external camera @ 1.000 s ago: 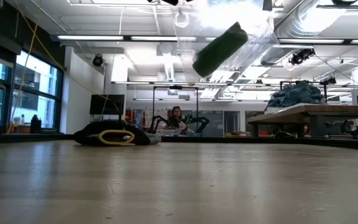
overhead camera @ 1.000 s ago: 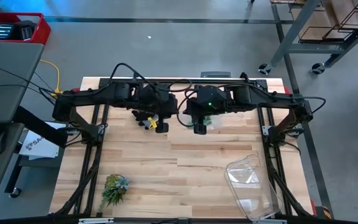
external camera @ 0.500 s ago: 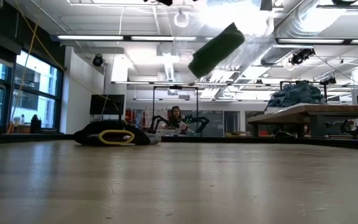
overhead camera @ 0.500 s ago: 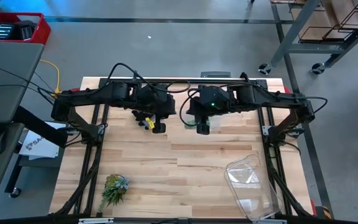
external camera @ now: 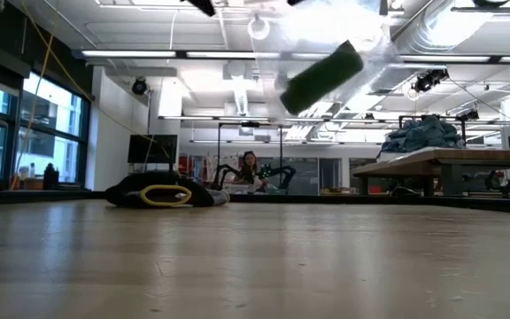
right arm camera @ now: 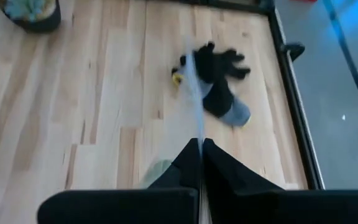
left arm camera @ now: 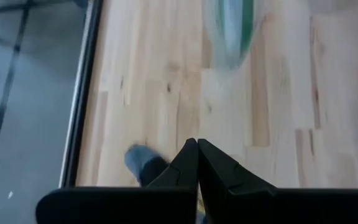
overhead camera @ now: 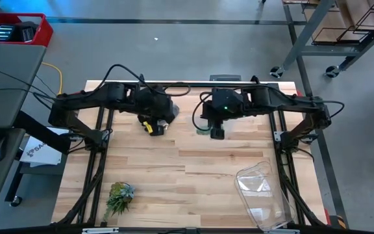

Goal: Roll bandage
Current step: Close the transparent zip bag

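Seen from above, both arms reach in over the far half of the tabletop (overhead camera: 193, 169). The right gripper (overhead camera: 217, 132) hangs near the twelve o'clock part of the wood, just right of centre, with its fingers (right arm camera: 219, 171) pressed together. In the right wrist view a thin pale line runs out from between the closed tips, though it is too blurred to say what it is. The bandage (external camera: 323, 75) shows in the low view as a dark green roll, tilted and hanging in the air high above the wood; from above, a bit of green (overhead camera: 203, 129) sits just beside the right gripper at its nine o'clock side. It seems to hang from that gripper, but the grip itself is not clear.

The left gripper (overhead camera: 153, 127) is at about eleven o'clock on the tabletop, well apart from the right one, its fingers (left arm camera: 219, 168) closed tight with nothing between them. Beneath it lies a black-and-grey glove (right arm camera: 219, 78) with a yellow spot.

A green plant tuft (overhead camera: 119, 197) lies at seven o'clock near the front edge, and a clear plastic container (overhead camera: 263, 193) at five o'clock.
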Action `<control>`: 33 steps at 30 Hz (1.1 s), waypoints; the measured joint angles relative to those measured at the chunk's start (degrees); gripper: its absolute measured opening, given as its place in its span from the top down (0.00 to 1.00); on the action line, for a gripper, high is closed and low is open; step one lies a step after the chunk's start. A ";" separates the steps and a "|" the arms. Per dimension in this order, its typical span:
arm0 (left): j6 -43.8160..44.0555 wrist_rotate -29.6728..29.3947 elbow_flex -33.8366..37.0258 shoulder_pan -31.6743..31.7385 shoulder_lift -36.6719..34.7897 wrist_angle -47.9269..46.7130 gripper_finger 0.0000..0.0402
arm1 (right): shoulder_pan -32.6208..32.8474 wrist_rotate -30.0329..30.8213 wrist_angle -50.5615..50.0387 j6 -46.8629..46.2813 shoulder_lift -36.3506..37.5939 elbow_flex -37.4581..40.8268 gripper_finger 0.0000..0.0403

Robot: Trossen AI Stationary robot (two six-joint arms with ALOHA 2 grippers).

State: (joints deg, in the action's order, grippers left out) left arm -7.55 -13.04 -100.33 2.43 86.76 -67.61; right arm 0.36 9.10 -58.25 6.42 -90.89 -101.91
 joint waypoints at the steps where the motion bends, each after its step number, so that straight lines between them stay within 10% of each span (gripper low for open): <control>1: -0.02 0.05 0.00 0.14 -0.15 1.36 1.00 | 0.00 -0.02 0.98 0.04 0.00 0.00 1.00; 10: -0.01 5.03 -0.07 -0.33 -1.00 10.45 0.95 | 0.00 -0.59 2.66 -0.13 0.09 -0.02 1.00; 25: -5.17 6.54 -0.11 -0.15 3.96 15.28 0.45 | 0.00 -1.15 2.79 -0.01 -0.03 -0.02 1.00; 33: -7.08 3.58 -0.11 -0.65 6.28 17.11 0.50 | 0.00 -1.15 2.81 0.02 -0.07 -0.02 1.00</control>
State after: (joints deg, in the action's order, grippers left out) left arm -14.63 -9.46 -100.44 1.78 93.03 -50.50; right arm 0.36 7.94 -55.44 6.44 -90.96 -101.93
